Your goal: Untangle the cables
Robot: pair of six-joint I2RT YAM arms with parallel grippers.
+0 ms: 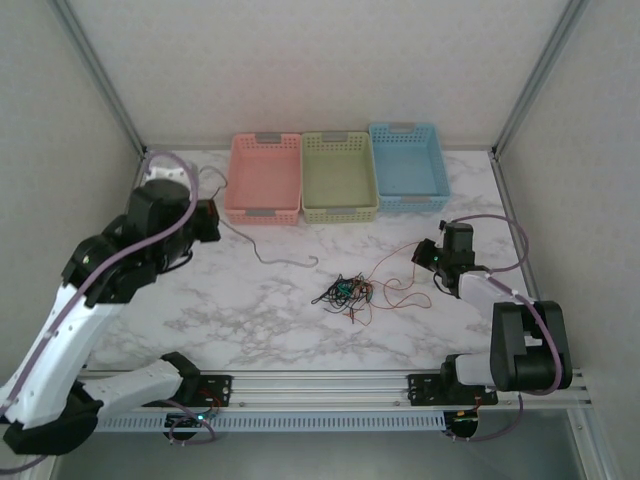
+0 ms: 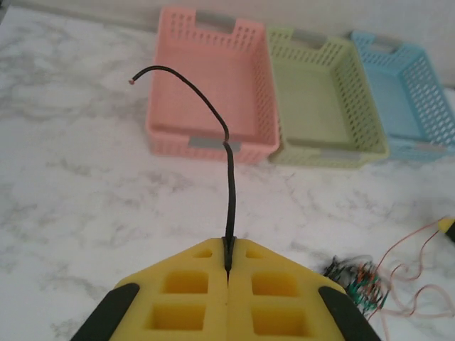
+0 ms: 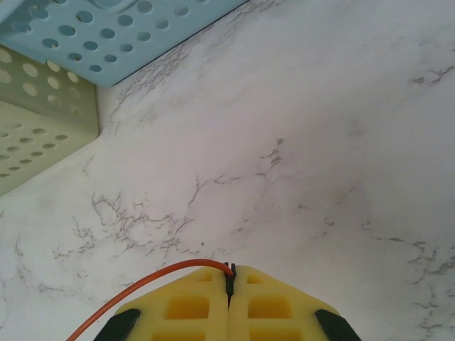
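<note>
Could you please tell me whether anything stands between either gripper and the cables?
Nothing visible: the left gripper is shut on a black cable and the right gripper on an orange cable.

Left gripper [image 2: 227, 247], left of the cables [image 1: 345, 292], pinches one strand; right gripper [image 3: 229, 271], right of them, pinches another.

Cables [image 1: 348, 291] on table [image 1: 250, 312], before the baskets [image 1: 340, 212], seemingly between left tool [image 2: 227, 245] and right tool [image 3: 229, 273].
</note>
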